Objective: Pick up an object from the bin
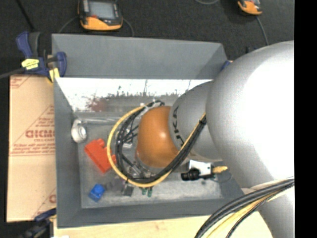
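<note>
A: Bin (67, 177), near edge?
B: Blue block (97, 192) at near-left corner; jaws down mid-edge, grip state cannot be told; black-white tool (200, 172) right.
A: Farther?
B: Red block (98, 155) just left of jaws; silver cylinder (78, 132) by left wall.

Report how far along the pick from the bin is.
Done: the arm is down inside the bin, with the gripper low near the floor, beside the red block. In hand: nothing shows as gripped, since the wrist hides the grasp. Left: taking hold of one thing and lifting it out. The small blue block, the silver roll and the black-and-white part lie untouched.
</note>
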